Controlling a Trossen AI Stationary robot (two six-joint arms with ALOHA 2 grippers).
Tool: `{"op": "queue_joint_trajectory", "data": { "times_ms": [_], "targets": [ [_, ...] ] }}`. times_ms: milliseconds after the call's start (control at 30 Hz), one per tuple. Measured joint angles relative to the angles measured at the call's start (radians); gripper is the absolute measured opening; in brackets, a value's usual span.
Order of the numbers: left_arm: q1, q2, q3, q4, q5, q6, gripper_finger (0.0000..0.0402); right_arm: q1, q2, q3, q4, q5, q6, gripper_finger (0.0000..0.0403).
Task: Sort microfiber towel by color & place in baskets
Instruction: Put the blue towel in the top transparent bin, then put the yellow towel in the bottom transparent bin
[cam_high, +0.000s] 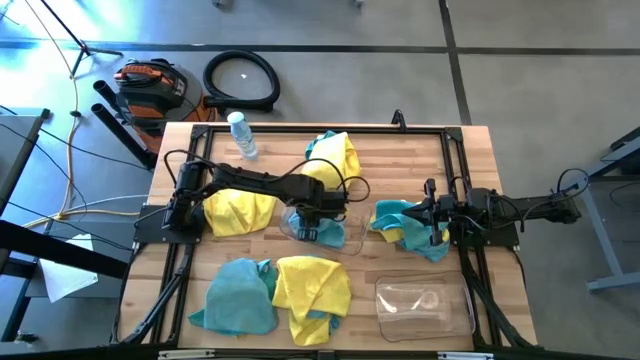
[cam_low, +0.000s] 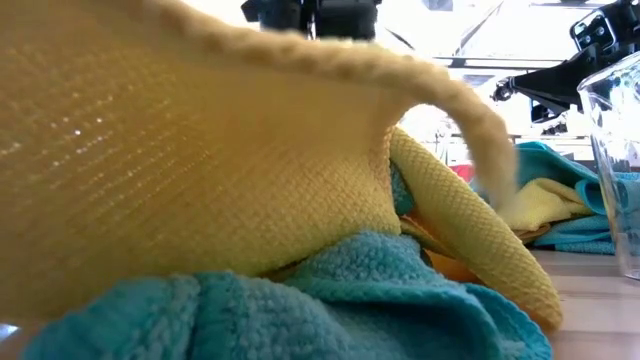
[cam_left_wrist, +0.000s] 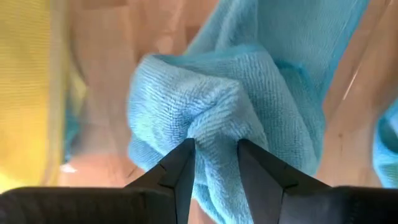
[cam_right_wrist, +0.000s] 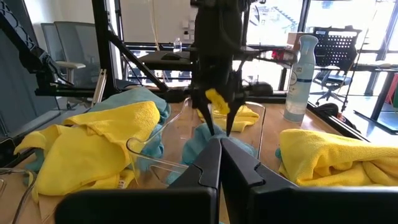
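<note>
Crumpled teal towel (cam_left_wrist: 217, 112) in clear basket (cam_high: 350, 232), left tool (cam_left_wrist: 214, 168) narrowly parted around its fold.

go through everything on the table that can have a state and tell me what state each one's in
Left end effector: open, fingers around a teal towel in the centre basket.
Right end effector: shut, holding nothing, over the table's right side.
Near basket: upright, no towel inside.
Bottle: standing upright, capped.
Other towels: crumpled, loose on the table.
</note>
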Motion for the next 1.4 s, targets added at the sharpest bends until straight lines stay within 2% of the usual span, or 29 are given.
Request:
{"op": "queue_joint_trajectory", "data": {
  "times_ms": [533,800,933,1033,1133,1267,1400],
  "targets": [
    [-0.039,0.0,0.245,-0.334,0.017,-0.288,0.0111,0.0,0.0,0.0,0.0,0.0,0.0,0.0],
    [-0.124,-0.04,0.28,-0.379,0.009,-0.482,0.0111,0.0,0.0,0.0,0.0,0.0,0.0,0.0],
    [-0.172,-0.089,0.281,-0.383,-0.018,-0.522,0.0111,0.0,0.0,0.0,0.0,0.0,0.0,0.0],
    [-0.204,-0.143,0.242,-0.361,-0.048,-0.526,0.0111,0.0,0.0,0.0,0.008,0.008,0.022,0.0],
    [-0.231,-0.215,0.154,-0.301,-0.095,-0.536,0.011,0.002,0.001,0.013,0.008,0.058,0.103,0.0],
    [-0.248,-0.346,-0.027,-0.186,-0.117,-0.566,0.011,0.01,0.031,0.079,-0.003,0.122,0.111,0.0],
    [-0.252,-0.495,-0.244,-0.07,-0.121,-0.598,0.011,0.011,0.131,0.186,-0.055,0.216,0.114,0.0]
  ]
}}
